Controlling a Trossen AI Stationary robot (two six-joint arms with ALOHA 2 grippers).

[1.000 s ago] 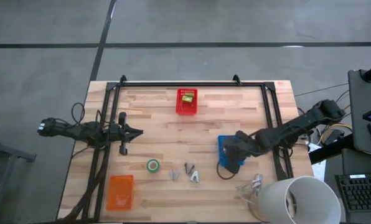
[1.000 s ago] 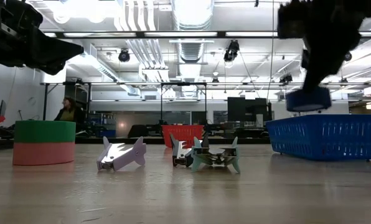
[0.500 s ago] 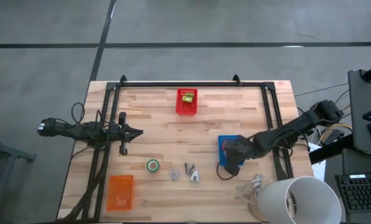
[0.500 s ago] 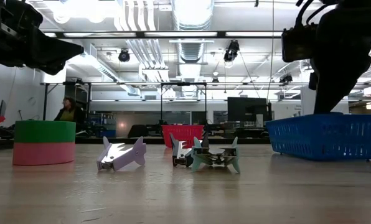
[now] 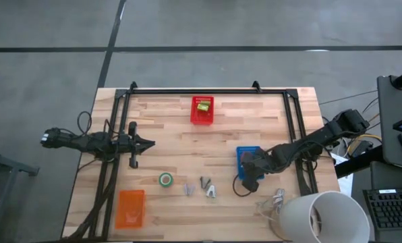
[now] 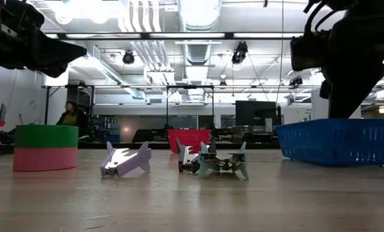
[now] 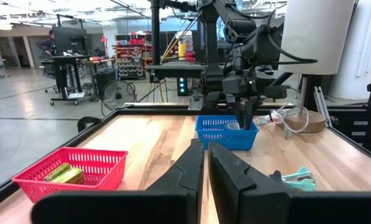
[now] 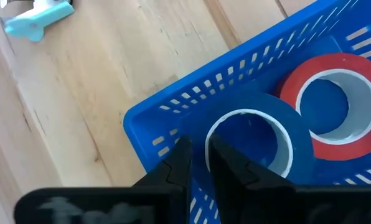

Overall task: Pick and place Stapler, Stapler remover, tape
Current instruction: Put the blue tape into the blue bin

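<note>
We saw the wooden tabletop (image 5: 167, 145) carrying three baskets and a scatter of small things. The right arm reached in from the right edge, and its fingers (image 5: 250, 177) hung down inside the blue basket (image 5: 245, 152) at the right of the middle. In the right wrist view those fingers (image 8: 195, 165) stood nearly together, with the wall of a blue tape roll (image 8: 258, 134) running through the narrow gap between them; we could not tell whether they still pinched it or merely straddled it. That roll lay in the basket touching a red tape roll (image 8: 335, 106) beside it.

The left arm waited over the left side of the tabletop, its fingers (image 5: 147, 142) pointing toward the middle; in the left wrist view they (image 7: 205, 168) were drawn almost together, with only a thin slit between and nothing in it.

The orange basket (image 5: 130, 208) sat at the near left corner. The red basket (image 5: 202, 110) stood at the far middle, and the yellow-green stapler (image 5: 203, 106) lay inside it.

The green tape roll (image 5: 165, 179) lay on the tabletop left of the staple removers; the low view showed it stacked on a pink roll (image 6: 45, 158). Three staple removers (image 5: 201, 187) lay close together near the front middle.
</note>
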